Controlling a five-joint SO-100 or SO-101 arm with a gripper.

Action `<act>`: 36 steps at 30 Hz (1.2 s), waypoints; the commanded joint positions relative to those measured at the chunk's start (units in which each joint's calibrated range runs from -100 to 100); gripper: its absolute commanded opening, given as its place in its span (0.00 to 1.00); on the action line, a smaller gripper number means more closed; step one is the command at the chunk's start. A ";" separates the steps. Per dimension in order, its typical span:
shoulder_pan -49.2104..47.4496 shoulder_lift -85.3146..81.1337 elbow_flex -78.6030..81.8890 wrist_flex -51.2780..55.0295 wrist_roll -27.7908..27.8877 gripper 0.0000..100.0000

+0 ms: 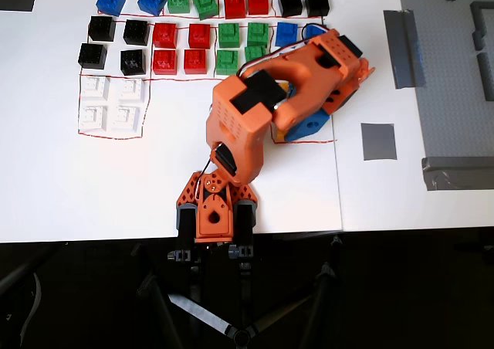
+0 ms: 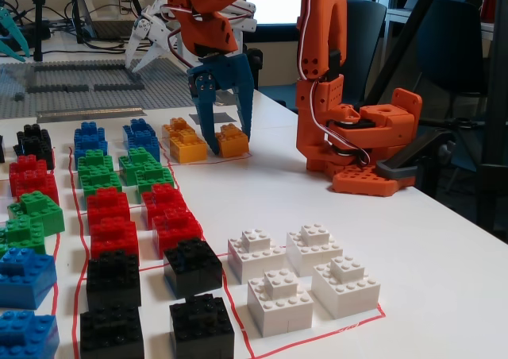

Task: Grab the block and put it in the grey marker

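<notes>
Gripper (image 2: 228, 142) lowered, blue fingers spread astride the block (image 2: 232, 140) — rightmost orange brick in the fixed view, resting on the table (image 2: 413, 240). Grey marker (image 1: 378, 141) lies well right in the overhead view — bare.

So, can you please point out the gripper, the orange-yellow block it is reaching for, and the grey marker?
gripper (image 2: 230, 147): fixed view, midway between the blue fingertips.
orange-yellow block (image 2: 233, 140): fixed view, its front face between the fingers.
grey marker (image 1: 378, 141): overhead view, centre of the square tape patch.
</notes>
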 commanded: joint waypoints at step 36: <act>18.71 -1.36 -42.24 4.46 9.33 0.00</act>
